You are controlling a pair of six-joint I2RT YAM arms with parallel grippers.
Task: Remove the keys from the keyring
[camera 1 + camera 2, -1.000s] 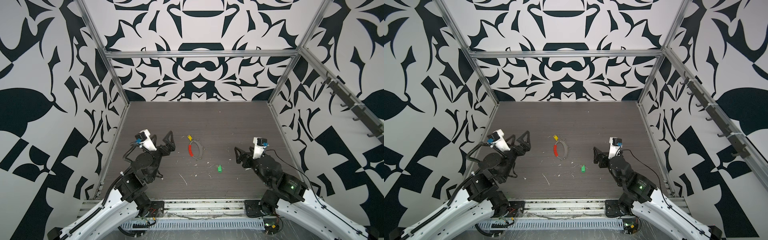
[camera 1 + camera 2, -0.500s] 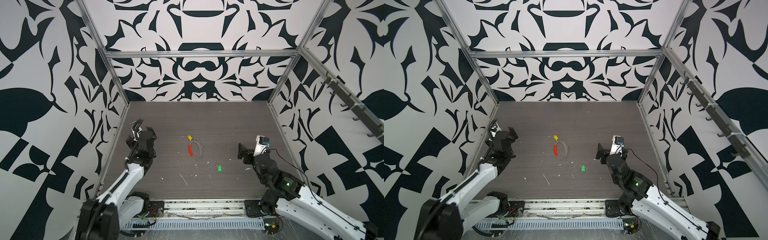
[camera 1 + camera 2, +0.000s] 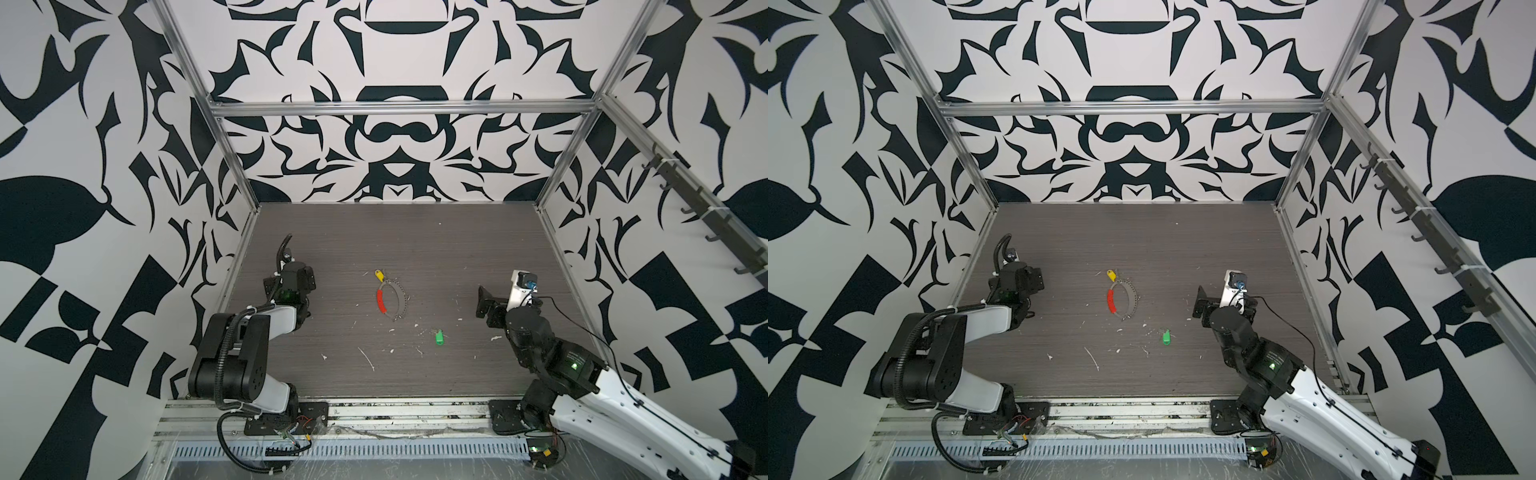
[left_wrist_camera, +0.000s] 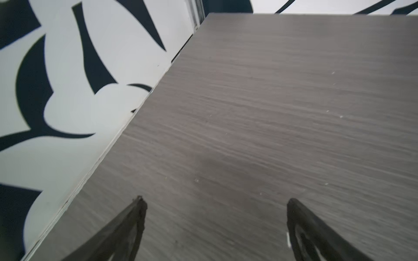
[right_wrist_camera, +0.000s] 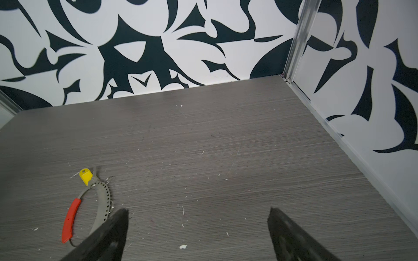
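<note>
My left gripper (image 4: pixel 214 203) and right gripper (image 5: pixel 196 214) both stand spread and empty. The keyring (image 3: pixel 402 299) lies on the table (image 3: pixel 457 249) between them. The yellow-tagged key (image 3: pixel 378 274) is apparently threaded on its far end, and the green-tagged key (image 3: pixel 439 337) lies loose nearby. The wire looks light, thin and slippery, so I'd pinch the red sleeve (image 3: pixel 380 301) and the plastic tag.

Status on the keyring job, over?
Open, empty: left gripper over bare table, right gripper clear of keyring. Off, lying apart: green-tagged key. At the keyring's end: yellow-tagged key. Nothing blocking, only white flecks.
</note>
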